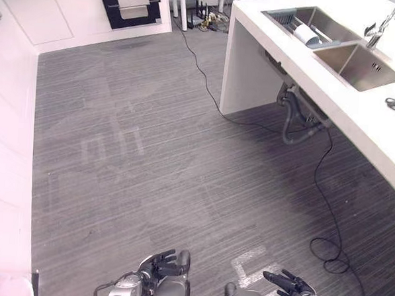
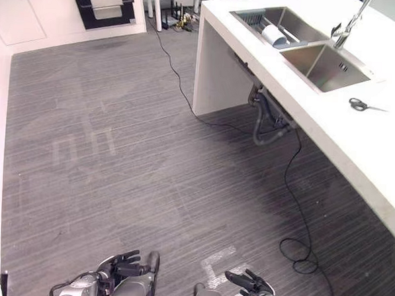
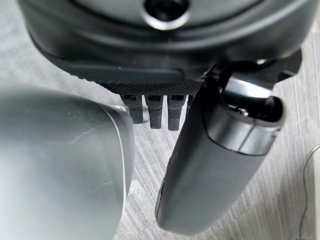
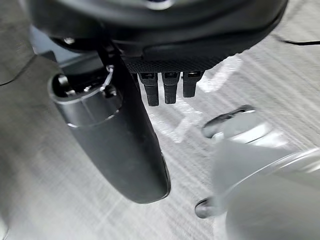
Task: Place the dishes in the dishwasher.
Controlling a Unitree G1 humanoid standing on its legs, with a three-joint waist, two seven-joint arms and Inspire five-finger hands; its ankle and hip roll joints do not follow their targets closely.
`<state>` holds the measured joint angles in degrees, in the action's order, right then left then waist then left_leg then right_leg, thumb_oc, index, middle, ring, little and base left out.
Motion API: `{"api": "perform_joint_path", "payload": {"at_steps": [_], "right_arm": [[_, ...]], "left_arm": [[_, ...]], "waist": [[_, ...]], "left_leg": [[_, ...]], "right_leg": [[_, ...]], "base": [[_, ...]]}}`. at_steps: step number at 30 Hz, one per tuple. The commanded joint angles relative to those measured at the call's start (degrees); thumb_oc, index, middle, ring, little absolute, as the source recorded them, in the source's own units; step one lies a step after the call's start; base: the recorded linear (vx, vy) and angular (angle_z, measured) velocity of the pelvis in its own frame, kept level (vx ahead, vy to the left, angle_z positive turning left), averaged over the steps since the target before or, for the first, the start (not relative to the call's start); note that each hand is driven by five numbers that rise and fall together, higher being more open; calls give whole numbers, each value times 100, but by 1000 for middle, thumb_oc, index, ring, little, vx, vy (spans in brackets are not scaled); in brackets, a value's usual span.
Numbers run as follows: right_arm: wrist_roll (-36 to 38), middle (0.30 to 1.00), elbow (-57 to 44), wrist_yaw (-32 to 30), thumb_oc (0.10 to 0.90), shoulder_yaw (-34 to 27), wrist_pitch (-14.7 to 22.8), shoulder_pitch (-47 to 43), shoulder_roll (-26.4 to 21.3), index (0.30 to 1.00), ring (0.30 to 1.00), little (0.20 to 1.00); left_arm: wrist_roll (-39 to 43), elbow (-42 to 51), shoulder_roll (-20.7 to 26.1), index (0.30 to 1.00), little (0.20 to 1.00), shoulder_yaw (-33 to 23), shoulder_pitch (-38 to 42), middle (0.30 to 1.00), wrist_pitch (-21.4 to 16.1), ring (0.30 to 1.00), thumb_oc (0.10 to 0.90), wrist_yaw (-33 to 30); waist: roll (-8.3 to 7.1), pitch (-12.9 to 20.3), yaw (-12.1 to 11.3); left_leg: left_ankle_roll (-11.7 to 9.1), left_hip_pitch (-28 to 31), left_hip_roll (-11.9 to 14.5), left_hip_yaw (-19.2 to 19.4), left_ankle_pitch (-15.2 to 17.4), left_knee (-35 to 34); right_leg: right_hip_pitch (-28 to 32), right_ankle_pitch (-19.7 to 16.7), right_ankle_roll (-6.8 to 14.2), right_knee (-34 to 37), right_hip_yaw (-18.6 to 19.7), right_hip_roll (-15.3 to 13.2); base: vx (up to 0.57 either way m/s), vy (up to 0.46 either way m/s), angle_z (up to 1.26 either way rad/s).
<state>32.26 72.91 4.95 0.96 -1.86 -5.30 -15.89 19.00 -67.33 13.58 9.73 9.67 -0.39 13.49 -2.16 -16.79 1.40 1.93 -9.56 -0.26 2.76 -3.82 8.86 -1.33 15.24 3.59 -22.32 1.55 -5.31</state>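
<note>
Above the grey floor (image 1: pixel 151 152), both hands hang relaxed, holding nothing: left hand (image 1: pixel 157 265), right hand (image 1: pixel 289 285).

I can't make out the rack items beside the white cup (image 1: pixel 305 34) in the sink (image 1: pixel 336 23), and the bench (image 1: pixel 358 123) runs off the right edge.

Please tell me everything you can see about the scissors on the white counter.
The scissors lie flat on the white counter, on the near side of the sink's basin, apart from its edge. They look small, with dark loop handles and thin metal-looking blades pointing to the right. Whether the blades are fully closed cannot be told. Nothing touches them except the counter.
</note>
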Motion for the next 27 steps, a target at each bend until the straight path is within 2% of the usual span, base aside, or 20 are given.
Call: {"api": "perform_joint_path", "payload": {"at_steps": [1,3,7,8,10,12,13,14,15,16,17,18,19,20,21,22,24,25,26,27], "right_arm": [[170,900,-43,36,800,23,61,226,-225,900,900,900],[318,900,-9,198,800,-13,196,219,-161,900,900,900],[549,900,-84,356,800,-18,131,230,-95,900,900,900],[583,900,-118,630,800,-11,94,223,-14,900,900,900],[448,900,-139,793,800,37,117,213,17,900,900,900],[241,900,-134,999,800,123,78,193,53,900,900,900],[184,900,-132,1138,800,180,93,168,64,900,900,900],[161,900,-130,1174,800,197,95,160,68,900,900,900],[148,900,-135,929,800,194,37,155,-71,900,900,900],[193,900,-115,949,800,165,84,199,-109,900,900,900],[205,900,-117,931,800,156,100,208,-109,900,900,900],[-16,900,-162,783,800,179,6,197,-95,900,900,900],[-211,900,-145,727,800,192,-28,150,-96,900,900,900],[-239,900,-141,714,800,193,-34,141,-94,900,900,900],[-429,900,-89,638,800,231,-90,76,-105,900,900,900],[-552,900,-65,609,800,254,-100,61,-109,900,900,900],[-740,900,-61,505,800,290,-63,81,-86,900,900,900],[-697,900,-77,446,800,315,-47,99,-88,900,900,900],[-682,900,-79,434,800,319,-46,102,-91,900,900,900],[-505,900,-114,355,800,349,-42,118,-132,900,900,900]], "left_arm": [[-304,42,-143,900,900,291,-74,900,-6,900,800,379],[-343,42,-114,900,900,485,-48,900,-12,900,800,341],[-396,72,-98,900,900,626,-33,900,25,900,800,284],[-321,70,-95,900,900,702,-12,900,85,900,800,148],[-283,30,-81,900,900,716,-7,900,113,900,800,57],[-288,-6,-48,900,900,697,-22,900,159,900,800,-30],[-274,-13,-29,900,900,670,-48,900,167,900,800,-33],[-271,-11,-24,900,900,661,-55,900,176,900,800,-37],[-434,-296,-48,900,900,-228,-459,900,294,900,800,-465],[-433,-188,-148,900,900,33,-461,900,205,900,800,-521],[-337,-150,-167,900,900,74,-467,900,222,900,800,-537],[115,35,-173,900,900,81,-505,900,340,900,800,-637],[251,86,-170,900,900,36,-513,900,302,900,800,-667],[268,92,-169,900,900,29,-512,900,293,900,800,-672],[422,135,-159,900,900,-33,-502,900,261,900,800,-686],[532,132,-140,900,900,-40,-483,900,237,900,800,-699],[709,162,-105,900,900,-34,-423,900,327,900,800,-743],[674,155,-99,900,900,-16,-384,900,355,900,800,-729],[662,152,-99,900,900,-13,-378,900,355,900,800,-723],[550,102,-113,900,900,48,-323,900,293,900,800,-657]], "waist": [[197,253,138],[306,334,154],[402,375,194],[434,343,239],[449,313,259],[442,296,238],[434,293,210],[437,287,203],[-46,229,120],[34,204,154],[81,204,173],[270,213,203],[317,195,160],[321,212,154],[378,192,136],[402,179,140],[497,144,172],[562,117,198],[570,113,208],[617,66,214]], "left_leg": [[-106,-158,112,-238,1259,833],[-40,80,70,-268,1430,833],[150,164,30,-154,1530,833],[280,227,-14,-109,1613,833],[335,283,-14,-31,1675,833],[309,321,16,96,1720,833],[258,349,40,167,1744,833],[243,363,52,183,1753,833],[-652,782,1735,956,1070,833],[-433,730,1099,1132,1342,833],[-381,717,964,1172,1400,833],[-195,583,513,645,1470,833],[-100,558,213,311,1517,833],[-89,529,179,278,1514,833],[-36,525,59,101,1552,833],[-38,505,104,66,1534,833],[-107,398,327,32,1451,833],[-233,263,513,38,1323,833],[-256,240,540,33,1301,833],[-494,-105,806,24,1003,833]], "right_leg": [[-58,-191,-92,513,-690,471],[-94,-290,8,513,-787,364],[112,-374,-10,513,-812,450],[-165,-502,37,-158,-763,466],[-371,-606,84,-470,-888,406],[-413,-732,146,-87,-1153,256],[-376,-820,186,339,-1302,155],[-353,-851,195,464,-1338,140],[-112,-434,242,513,-1522,-709],[-147,-428,213,513,-1522,-622],[-156,-433,210,513,-1520,-578],[-232,-468,141,513,-1253,-253],[-248,-466,106,513,-1110,-132],[-276,-474,102,513,-1092,-120],[-280,-448,40,513,-989,7],[-259,-412,-10,513,-1005,62],[-192,-372,-47,513,-1131,169],[-158,-333,-61,513,-1207,221],[-152,-324,-65,513,-1223,227],[-55,-207,-91,513,-1243,276]], "base": [[102,314,-12],[133,344,-10],[107,236,-34],[47,189,-42],[20,138,-29],[23,41,-18],[29,-11,-45],[25,-39,-59],[3,-141,-54],[-2,-165,-86],[47,-179,-59],[87,-56,-47],[87,-30,-11],[76,25,-49],[74,25,-75],[106,43,-65],[102,85,-21],[79,96,9],[132,183,30],[124,172,42]]}}
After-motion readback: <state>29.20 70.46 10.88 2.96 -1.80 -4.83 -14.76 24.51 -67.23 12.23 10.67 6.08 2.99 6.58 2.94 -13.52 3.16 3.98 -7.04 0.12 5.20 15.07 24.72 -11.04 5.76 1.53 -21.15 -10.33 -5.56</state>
